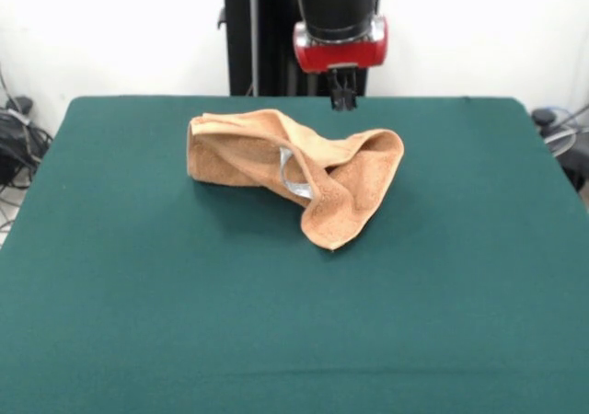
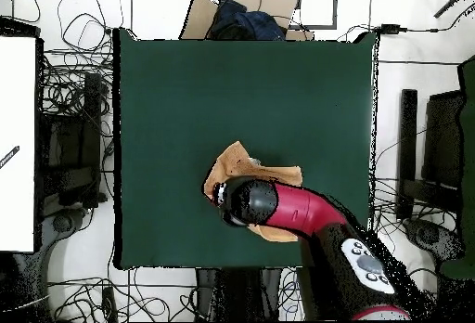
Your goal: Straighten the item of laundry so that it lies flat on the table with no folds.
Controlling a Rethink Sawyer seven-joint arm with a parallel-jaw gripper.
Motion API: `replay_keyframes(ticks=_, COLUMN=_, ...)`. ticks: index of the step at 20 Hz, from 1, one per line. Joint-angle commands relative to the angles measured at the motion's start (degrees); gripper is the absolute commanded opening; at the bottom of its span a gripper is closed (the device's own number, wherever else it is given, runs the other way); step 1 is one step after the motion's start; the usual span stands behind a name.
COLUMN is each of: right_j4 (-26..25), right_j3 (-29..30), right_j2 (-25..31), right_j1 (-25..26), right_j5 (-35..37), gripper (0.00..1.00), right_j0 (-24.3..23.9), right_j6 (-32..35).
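Note:
The orange-tan towel lies crumpled on the far middle of the dark green table. It is folded over itself, with a pale label or band showing in a fold and one corner pointing toward the camera. My gripper hangs well above the table over the towel, holding nothing. In the overhead view the red arm covers most of the towel and hides the gripper. Only the towel's edges show around the arm.
The black pedestal stands behind the table's far edge. In the overhead view, cables and dark equipment ring the table. A cardboard box with dark cloth sits beyond one end, and a white surface lies at the left.

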Motion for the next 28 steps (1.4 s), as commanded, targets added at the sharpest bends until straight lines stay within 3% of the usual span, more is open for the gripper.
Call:
replay_keyframes(ticks=1, right_j4=-0.79, right_j3=-4.47, right_j2=-2.28, right_j1=3.69, right_j5=-5.88, gripper=0.0, right_j0=3.31, right_j6=10.13)
replay_keyframes(ticks=7, right_j4=-2.22, right_j3=-6.62, right_j2=-2.52, right_j1=8.08, right_j5=-7.59, gripper=0.0, right_j0=1.59, right_j6=7.25)
replay_keyframes(ticks=26, right_j4=-0.95, right_j3=-4.82, right_j2=-0.18, right_j1=8.52, right_j5=-11.04, gripper=0.0, right_j0=0.65, right_j6=8.07)
replay_keyframes(ticks=27, right_j4=-1.08, right_j3=-4.94, right_j2=-0.09, right_j1=8.52, right_j5=-11.32, gripper=1.0, right_j0=0.58, right_j6=7.87)
replay_keyframes(ticks=28, right_j4=-1.16, right_j3=-5.08, right_j2=-0.31, right_j1=8.44, right_j5=-11.31, gripper=1.0, right_j0=0.75, right_j6=7.9)
